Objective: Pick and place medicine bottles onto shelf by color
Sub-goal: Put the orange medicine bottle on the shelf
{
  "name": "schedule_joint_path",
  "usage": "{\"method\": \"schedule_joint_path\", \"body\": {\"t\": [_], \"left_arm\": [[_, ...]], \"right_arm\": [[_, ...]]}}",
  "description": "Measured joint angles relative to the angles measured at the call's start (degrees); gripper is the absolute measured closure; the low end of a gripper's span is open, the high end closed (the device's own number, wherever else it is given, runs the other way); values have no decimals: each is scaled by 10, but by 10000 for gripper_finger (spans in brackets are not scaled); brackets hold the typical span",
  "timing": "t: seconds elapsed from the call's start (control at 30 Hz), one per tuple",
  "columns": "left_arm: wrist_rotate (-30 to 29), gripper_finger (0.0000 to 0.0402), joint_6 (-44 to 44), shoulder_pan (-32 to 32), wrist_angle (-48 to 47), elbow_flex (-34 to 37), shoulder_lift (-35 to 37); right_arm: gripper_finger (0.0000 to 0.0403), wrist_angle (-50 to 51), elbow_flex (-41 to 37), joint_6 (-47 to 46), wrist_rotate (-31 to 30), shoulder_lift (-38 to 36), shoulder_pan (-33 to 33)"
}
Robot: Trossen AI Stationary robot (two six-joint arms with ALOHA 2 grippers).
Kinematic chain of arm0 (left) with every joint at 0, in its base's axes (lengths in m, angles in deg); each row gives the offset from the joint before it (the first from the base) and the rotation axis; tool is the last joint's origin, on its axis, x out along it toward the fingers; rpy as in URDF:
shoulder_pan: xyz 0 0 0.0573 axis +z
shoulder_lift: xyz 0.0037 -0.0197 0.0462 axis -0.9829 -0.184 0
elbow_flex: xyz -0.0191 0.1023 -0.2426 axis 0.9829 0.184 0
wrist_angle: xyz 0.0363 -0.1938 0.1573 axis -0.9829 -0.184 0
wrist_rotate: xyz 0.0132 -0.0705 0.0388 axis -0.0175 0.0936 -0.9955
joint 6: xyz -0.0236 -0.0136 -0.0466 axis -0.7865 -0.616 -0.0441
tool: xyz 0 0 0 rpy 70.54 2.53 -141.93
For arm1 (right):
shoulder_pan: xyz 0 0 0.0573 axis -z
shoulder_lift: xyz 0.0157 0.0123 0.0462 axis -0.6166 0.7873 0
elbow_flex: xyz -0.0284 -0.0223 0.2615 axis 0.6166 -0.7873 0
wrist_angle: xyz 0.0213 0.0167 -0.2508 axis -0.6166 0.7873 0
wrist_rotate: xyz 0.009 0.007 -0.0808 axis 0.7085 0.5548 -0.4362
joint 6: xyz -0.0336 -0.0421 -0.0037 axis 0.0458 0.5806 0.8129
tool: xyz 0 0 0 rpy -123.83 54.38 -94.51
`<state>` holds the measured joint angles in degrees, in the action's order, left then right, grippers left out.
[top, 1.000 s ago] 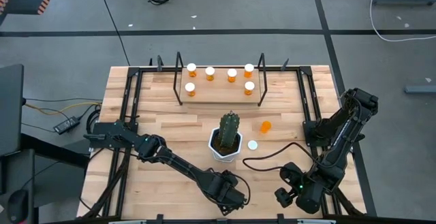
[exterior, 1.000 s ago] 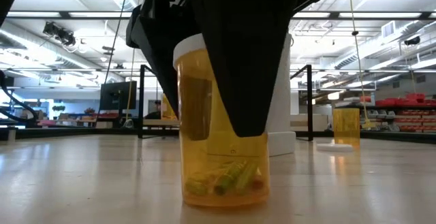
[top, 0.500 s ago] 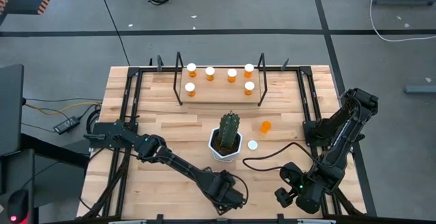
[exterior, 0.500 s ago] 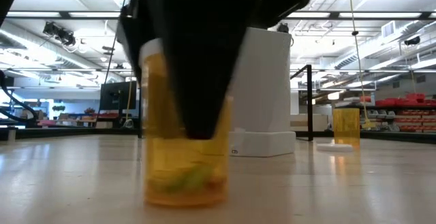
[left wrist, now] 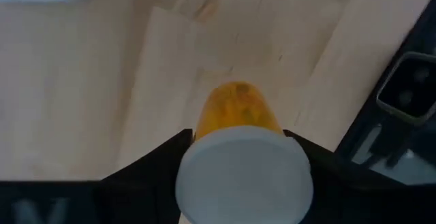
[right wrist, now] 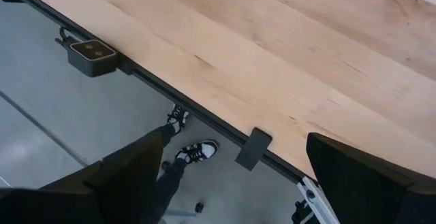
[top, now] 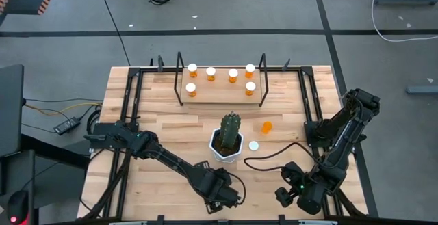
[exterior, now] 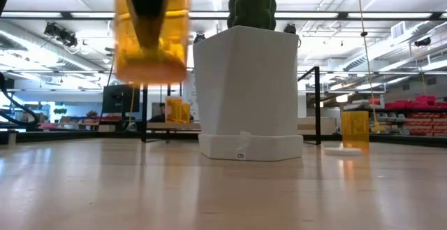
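My left gripper [top: 220, 191] is shut on an orange medicine bottle [exterior: 152, 41] with a white cap [left wrist: 242, 182], above the table near its front edge, in front of the cactus. The shelf [top: 220, 94] stands at the far middle with several capped bottles [top: 211, 73] on it. An open orange bottle [top: 267, 126] stands on the table right of the cactus, with a loose white cap [top: 254, 145] lying near it. My right gripper [top: 287, 197] is open and empty at the table's front right edge. My left gripper pinches the bottle's upper body [left wrist: 201, 124], just under the cap, between its two fingers [left wrist: 160, 161]. The fingers come from above, pointing down. The bottle hangs upright, and its bottom [exterior: 148, 75] is lifted clear of the table.
A green cactus in a white pot [top: 227, 140] stands in the table's middle, between my left gripper and the shelf. Black frame rails [top: 130, 102] run along both sides of the table. A person's shoes [right wrist: 196, 149] show on the floor past the front edge.
My left gripper has risen and gone a little toward the table's left edge with the bottle. The bottle stood on the table a second ago and now hangs upright, clear of it.
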<state>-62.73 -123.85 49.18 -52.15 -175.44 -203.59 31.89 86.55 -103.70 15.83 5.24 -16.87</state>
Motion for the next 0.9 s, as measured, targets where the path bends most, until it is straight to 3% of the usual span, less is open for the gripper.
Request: {"method": "schedule_joint_path", "body": {"t": [0.33, 0.53, 0.9], "left_arm": [[-63, 204, 139, -13, -75, 1, 73], [-99, 182, 211, -1, -76, 0, 123], [-101, 202, 350, 67, -76, 0, 237]], "right_arm": [[31, 0, 0, 0, -6, 0, 0], [31, 1, 0, -9, -11, 0, 0], [31, 6, 0, -62, -12, 0, 0]]}}
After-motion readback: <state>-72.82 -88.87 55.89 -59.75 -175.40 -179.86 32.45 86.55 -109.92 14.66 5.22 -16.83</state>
